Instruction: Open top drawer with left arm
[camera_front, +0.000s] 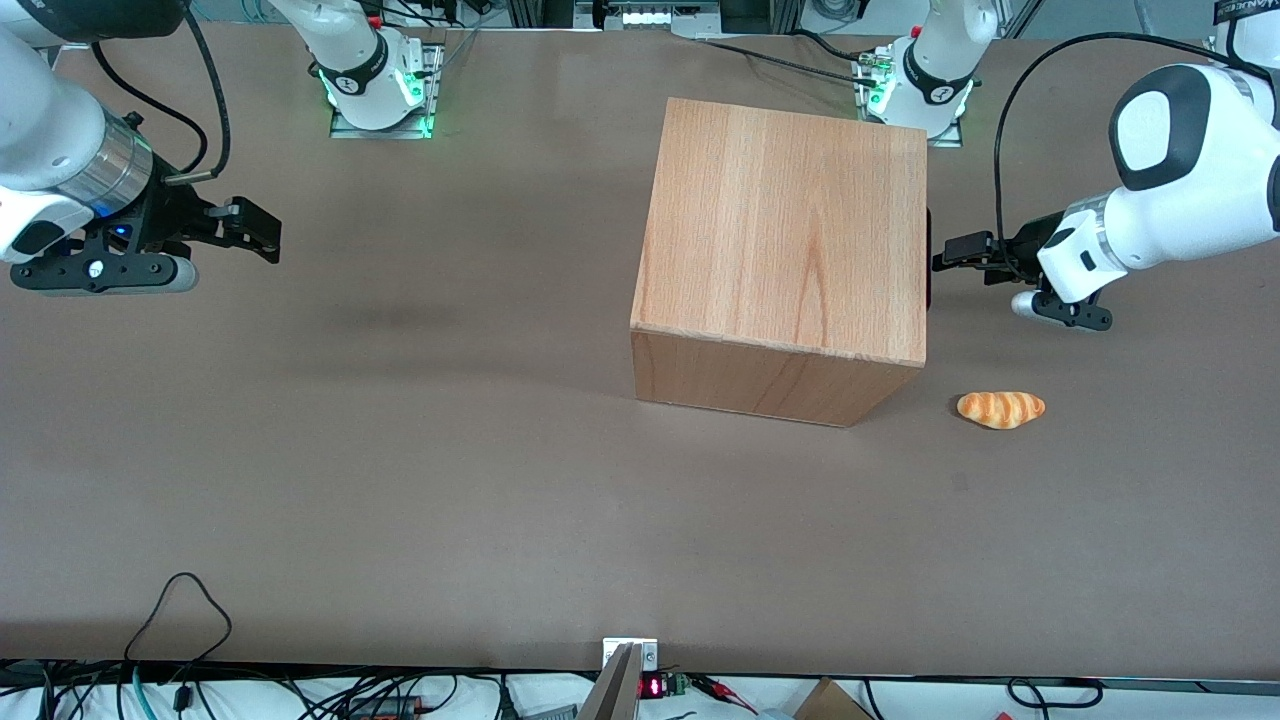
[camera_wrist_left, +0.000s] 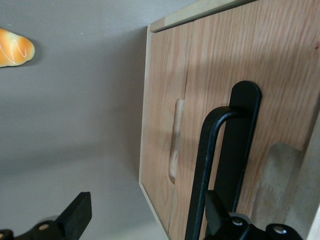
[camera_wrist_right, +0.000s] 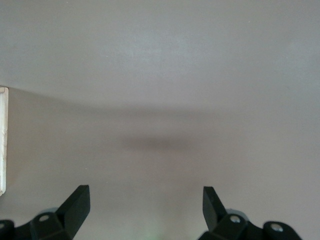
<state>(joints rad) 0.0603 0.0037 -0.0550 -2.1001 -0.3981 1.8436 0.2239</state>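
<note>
The wooden cabinet (camera_front: 785, 240) stands mid-table, its drawer fronts facing the working arm's end. The top drawer (camera_wrist_left: 280, 95) sits flush and shut in the left wrist view, with its black handle (camera_wrist_left: 240, 145) standing off the panel. That handle shows as a thin black strip (camera_front: 929, 262) in the front view. My left gripper (camera_front: 948, 258) hangs just in front of the drawer front, at handle height. It also shows in the left wrist view (camera_wrist_left: 145, 207), open and empty. One finger (camera_wrist_left: 216, 212) lies beside the black handle bar, the other finger (camera_wrist_left: 76, 215) out over the table.
A lower drawer front with a recessed wooden grip (camera_wrist_left: 175, 140) sits under the top drawer. A bread roll (camera_front: 1001, 409) lies on the table nearer to the front camera than my gripper, close to the cabinet's corner; it also shows in the left wrist view (camera_wrist_left: 15, 47).
</note>
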